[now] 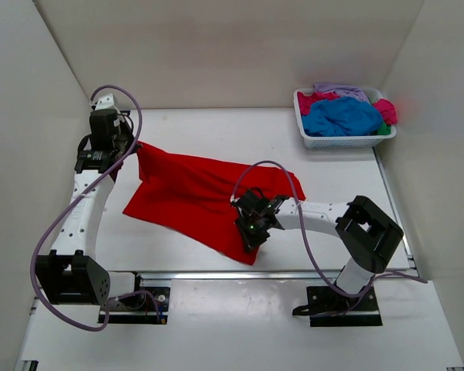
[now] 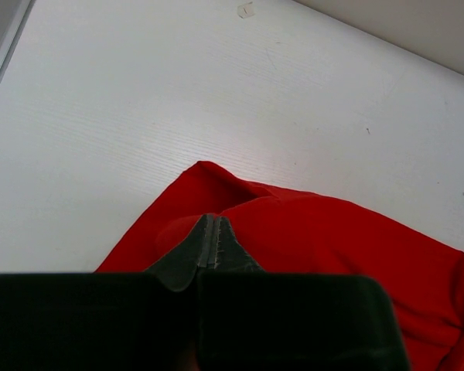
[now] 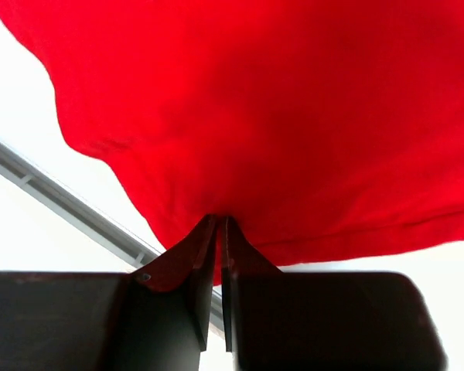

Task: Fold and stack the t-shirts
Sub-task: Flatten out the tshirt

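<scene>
A bright red t-shirt (image 1: pixel 193 193) is stretched across the middle of the table, lifted only at its far-left corner. My left gripper (image 1: pixel 131 147) is shut on its far-left corner; in the left wrist view the closed gripper (image 2: pixel 211 219) pinches the red cloth (image 2: pixel 332 239). My right gripper (image 1: pixel 251 220) is shut on the shirt's near-right part; in the right wrist view the gripper (image 3: pixel 219 220) clamps the red cloth (image 3: pixel 278 108), which lies on the table. Blue (image 1: pixel 340 116), magenta-pink (image 1: pixel 315 99), lavender (image 1: pixel 339 89) and green (image 1: pixel 383 129) shirts lie piled in the basket.
A white mesh basket (image 1: pixel 348 141) stands at the far right corner. White walls enclose the table on the left, back and right. A metal rail (image 1: pixel 278 274) runs along the near edge; it also shows in the right wrist view (image 3: pixel 54 193).
</scene>
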You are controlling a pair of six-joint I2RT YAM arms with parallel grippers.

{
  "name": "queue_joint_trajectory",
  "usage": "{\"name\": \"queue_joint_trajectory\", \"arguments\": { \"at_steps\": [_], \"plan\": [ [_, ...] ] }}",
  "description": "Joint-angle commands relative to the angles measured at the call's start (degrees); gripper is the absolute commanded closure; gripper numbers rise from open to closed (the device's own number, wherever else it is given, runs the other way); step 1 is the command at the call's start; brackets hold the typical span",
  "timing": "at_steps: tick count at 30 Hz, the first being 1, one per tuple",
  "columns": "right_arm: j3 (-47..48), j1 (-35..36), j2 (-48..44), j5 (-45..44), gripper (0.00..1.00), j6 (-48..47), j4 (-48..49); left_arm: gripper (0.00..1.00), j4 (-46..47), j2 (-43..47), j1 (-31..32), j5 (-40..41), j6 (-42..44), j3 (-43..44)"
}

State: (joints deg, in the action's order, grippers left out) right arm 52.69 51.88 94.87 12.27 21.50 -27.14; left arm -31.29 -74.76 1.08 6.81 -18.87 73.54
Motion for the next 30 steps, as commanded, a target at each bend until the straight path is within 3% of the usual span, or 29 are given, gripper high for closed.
{"name": "queue_joint_trajectory", "arguments": {
  "at_steps": [1,3,9,15,17,22,26,30],
  "plan": [
    [-1.62,-3.88,3.21,-9.78,0.94,-0.75,-5.11,1.00,-0.44,2.16,-0.99,-0.30,1.20,0.64],
    [0.04,-8.70,3.30,-17.34,0.92,-2.41,-10.19,1.00,-0.96,1.90,-1.08,-0.74,1.82,0.73],
    [7.50,-23.38,6.19,-26.14,0.91,-10.05,-16.45,1.00,-2.64,3.04,-4.33,-1.44,1.56,0.64],
    [16.21,-30.26,9.29,-34.16,0.94,-12.09,-22.26,1.00,-5.62,3.92,-4.51,-2.93,1.30,0.91],
    [16.13,-27.81,4.47,-32.24,0.95,-13.31,-21.21,1.00,-6.33,3.92,-4.16,-3.29,1.03,0.47],
    [15.79,-12.63,-7.58,-17.95,0.88,-10.61,-15.78,1.00,-5.45,4.09,-3.89,-4.61,0.07,-1.64],
    [11.13,1.43,-9.62,-10.97,0.86,-6.30,-2.17,1.00,-3.26,3.57,-4.33,-4.70,-1.25,-3.49],
    [10.59,8.41,-4.97,-6.92,0.79,-3.92,7.00,1.00,-3.43,1.46,-4.16,-5.57,-1.17,-2.52]
  ]
}}
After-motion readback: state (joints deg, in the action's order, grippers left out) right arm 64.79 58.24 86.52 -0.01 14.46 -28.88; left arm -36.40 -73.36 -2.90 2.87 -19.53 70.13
